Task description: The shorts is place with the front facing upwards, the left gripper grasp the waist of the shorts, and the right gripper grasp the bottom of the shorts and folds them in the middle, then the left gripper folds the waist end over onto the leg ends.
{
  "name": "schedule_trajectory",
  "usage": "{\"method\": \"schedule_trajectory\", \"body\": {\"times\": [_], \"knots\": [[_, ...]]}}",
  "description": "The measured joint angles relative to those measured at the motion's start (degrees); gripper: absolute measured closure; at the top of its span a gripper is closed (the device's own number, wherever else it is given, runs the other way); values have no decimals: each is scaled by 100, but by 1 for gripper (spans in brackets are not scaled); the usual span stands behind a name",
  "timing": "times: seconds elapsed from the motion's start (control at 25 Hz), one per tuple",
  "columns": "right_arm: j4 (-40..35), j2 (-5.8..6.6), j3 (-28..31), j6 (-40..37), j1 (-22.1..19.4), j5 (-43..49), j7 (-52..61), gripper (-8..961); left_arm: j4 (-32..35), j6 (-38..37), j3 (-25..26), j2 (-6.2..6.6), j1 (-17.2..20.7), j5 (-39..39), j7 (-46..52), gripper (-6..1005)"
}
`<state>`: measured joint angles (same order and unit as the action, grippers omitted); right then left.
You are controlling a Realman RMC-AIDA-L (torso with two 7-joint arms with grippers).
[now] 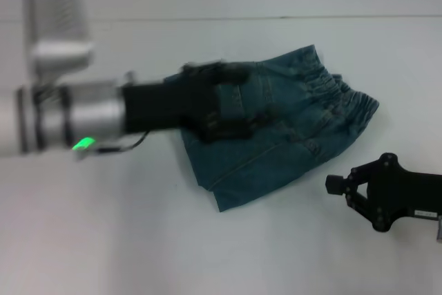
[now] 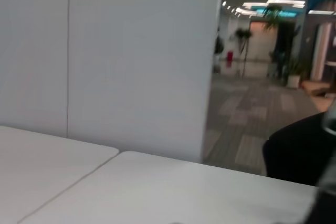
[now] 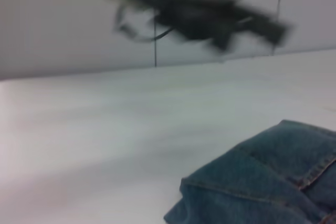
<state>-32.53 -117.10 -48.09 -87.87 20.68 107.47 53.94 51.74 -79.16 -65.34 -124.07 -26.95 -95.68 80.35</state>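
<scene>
1. Lying near the middle of the tabletop [image 1: 103,240], the denim shorts [image 1: 290,136] are folded into a compact bundle, with the gathered elastic waist toward the far right and a hem corner pointing at the near edge.
2. Above the shorts' left part hangs the left gripper [image 1: 231,101], reaching in from the left edge; its fingers are apart, though they blur into the cloth below.
3. Toward the near right corner sits the right gripper [image 1: 338,186], just beside the shorts and not touching them, its fingers closed together and holding nothing.
4. From the right wrist camera, a folded denim corner [image 3: 262,182] lies on the table, with the left arm [image 3: 199,9] aloft beyond it.
</scene>
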Motion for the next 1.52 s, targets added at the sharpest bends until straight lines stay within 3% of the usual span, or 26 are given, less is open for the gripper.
{"method": "schedule_trajectory", "body": {"times": [0.2, 0.36, 0.48, 0.72, 0.8, 1.04, 1.52], "knots": [[-11, 53, 71, -267, -20, 19, 95, 876, -211, -1212, 1227, 16, 702, -322, -835, 260], [-44, 55, 63, -487, -71, 27, 97, 795, -462, -2093, 2266, 31, 961, -1094, -1208, 156], [-149, 54, 20, -760, -89, 194, 99, 731, -494, -2408, 2732, 36, 1137, -1624, -1365, 55], [-405, -73, 32, -1201, -39, 745, 82, 604, -509, -2900, 3663, 41, 1477, -2546, -1707, 60], [-436, -112, 16, -1209, -22, 754, 84, 364, -509, -2991, 3765, 42, 1510, -2611, -1778, 60], [-430, -223, -107, -1114, 86, 776, -5, 246, -517, -3076, 3958, 56, 1543, -2779, -1873, 60], [548, -301, -337, -439, 686, 744, -536, 246, -732, -2811, 4002, 86, 1399, -2909, -1854, 60]]}}
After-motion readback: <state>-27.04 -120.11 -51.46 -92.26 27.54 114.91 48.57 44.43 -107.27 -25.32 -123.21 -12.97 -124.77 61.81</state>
